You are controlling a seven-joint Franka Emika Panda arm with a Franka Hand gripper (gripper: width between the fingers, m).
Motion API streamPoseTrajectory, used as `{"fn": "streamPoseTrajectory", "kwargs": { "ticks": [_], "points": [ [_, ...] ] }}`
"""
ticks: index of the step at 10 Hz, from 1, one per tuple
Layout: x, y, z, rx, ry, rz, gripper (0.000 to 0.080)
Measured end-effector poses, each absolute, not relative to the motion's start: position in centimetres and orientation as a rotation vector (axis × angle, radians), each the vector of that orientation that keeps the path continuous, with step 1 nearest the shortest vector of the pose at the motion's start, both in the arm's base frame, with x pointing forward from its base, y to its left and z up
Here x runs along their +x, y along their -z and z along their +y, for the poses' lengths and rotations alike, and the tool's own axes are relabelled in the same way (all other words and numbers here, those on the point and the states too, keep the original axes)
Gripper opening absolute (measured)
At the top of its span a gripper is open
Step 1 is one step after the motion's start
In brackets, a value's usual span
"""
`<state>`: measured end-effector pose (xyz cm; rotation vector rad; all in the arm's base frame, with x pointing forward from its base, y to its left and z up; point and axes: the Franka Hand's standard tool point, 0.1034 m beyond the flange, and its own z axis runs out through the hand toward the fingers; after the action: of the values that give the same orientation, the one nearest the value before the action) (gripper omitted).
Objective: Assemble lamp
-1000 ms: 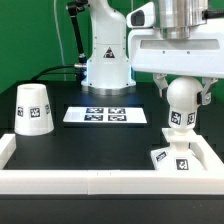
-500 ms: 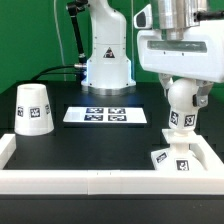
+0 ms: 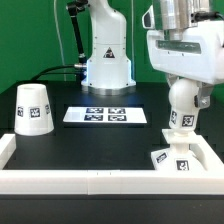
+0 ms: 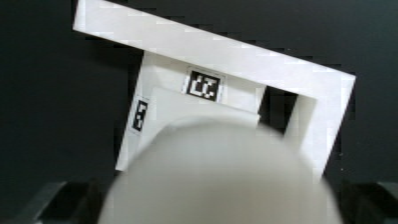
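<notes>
The round white bulb stands neck down in my gripper, which is shut on its globe. It sits on the flat square base, which lies by the white wall at the exterior view's right. In the wrist view the bulb fills the foreground as a blur, with the tagged base beyond it and the gripper around it. The tapered shade stands upright at the exterior view's left, far from the gripper.
The marker board lies flat in the middle of the black table. A low white wall runs along the front and both sides. The arm's white pedestal stands behind the marker board.
My gripper with the bulb has shifted slightly toward the exterior view's right. The base and the shade have not moved.
</notes>
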<state>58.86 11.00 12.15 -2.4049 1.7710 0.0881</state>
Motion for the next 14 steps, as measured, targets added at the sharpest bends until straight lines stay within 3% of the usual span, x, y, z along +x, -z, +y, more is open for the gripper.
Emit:
{"fn": "streamPoseTrajectory", "kwargs": {
  "ticks": [14],
  "points": [
    [58.4,-11.3,9.8,-2.994,0.071,0.206,0.0698]
  ]
}}
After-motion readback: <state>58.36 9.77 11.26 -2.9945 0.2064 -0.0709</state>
